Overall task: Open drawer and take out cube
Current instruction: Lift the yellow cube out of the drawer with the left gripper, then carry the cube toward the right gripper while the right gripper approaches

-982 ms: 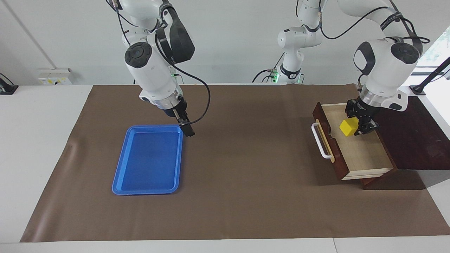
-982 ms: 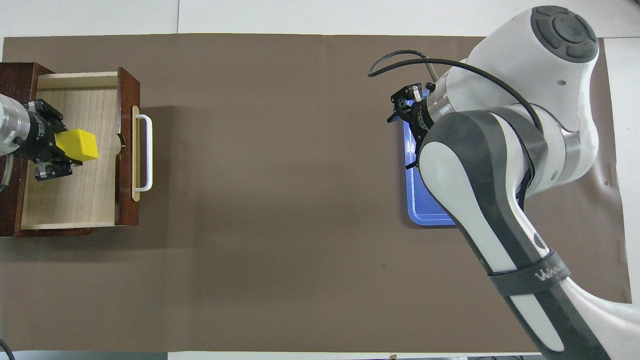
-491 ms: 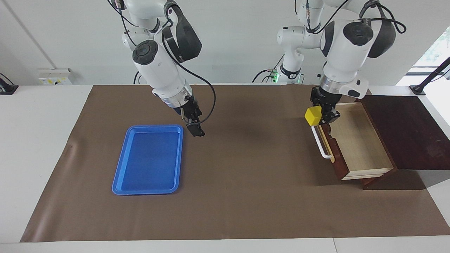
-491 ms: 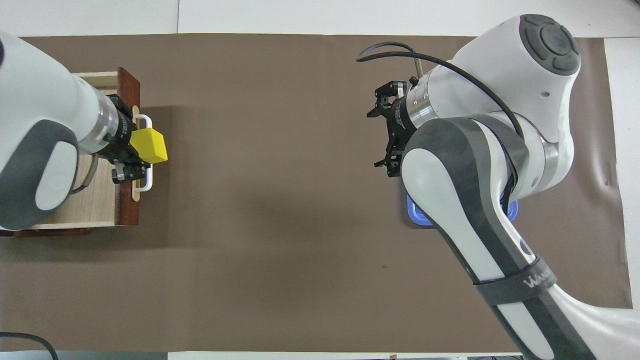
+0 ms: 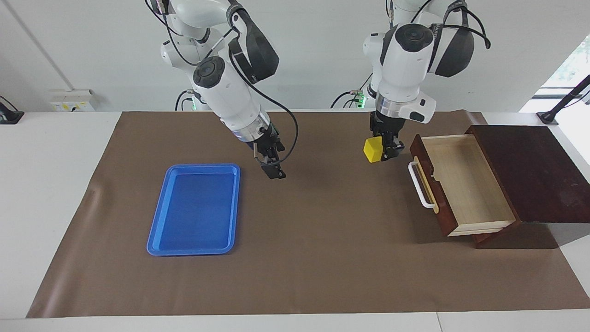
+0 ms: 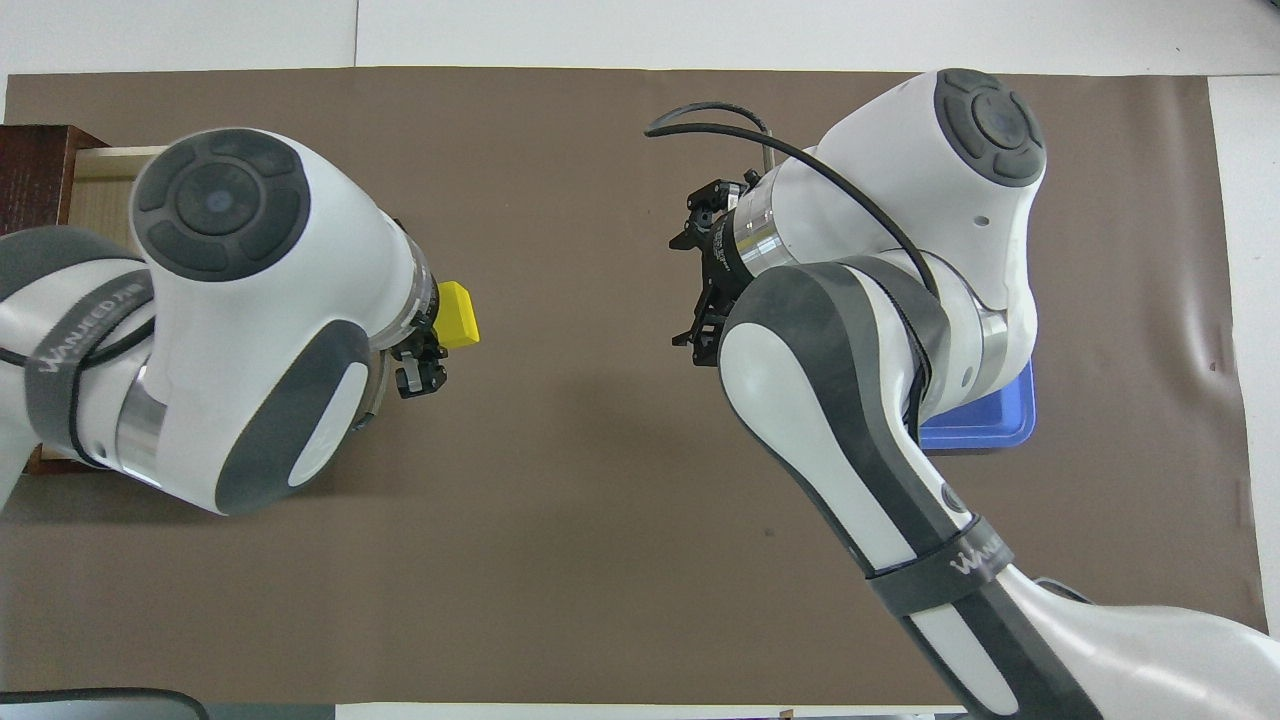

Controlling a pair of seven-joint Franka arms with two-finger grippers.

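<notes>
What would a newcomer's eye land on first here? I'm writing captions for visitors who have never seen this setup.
The bright yellow cube, held in the left claw in the air over the brown mat beside the drawer, which stands pulled open with nothing in it. Next, the flat blue tray toward the right arm's end of the table, with the right claw open over the mat beside it.

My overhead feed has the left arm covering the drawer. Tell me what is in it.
Observer: Nothing. The drawer stands pulled out and its pale floor is bare.
Operator: Report whether the cube is down.
Observer: No. The cube hangs in the left gripper, up off the brown mat in front of the drawer.
Operator: Describe the blue tray under the right arm.
Observer: The blue tray lies flat and holds nothing. The right gripper is over the mat beside it.
</notes>
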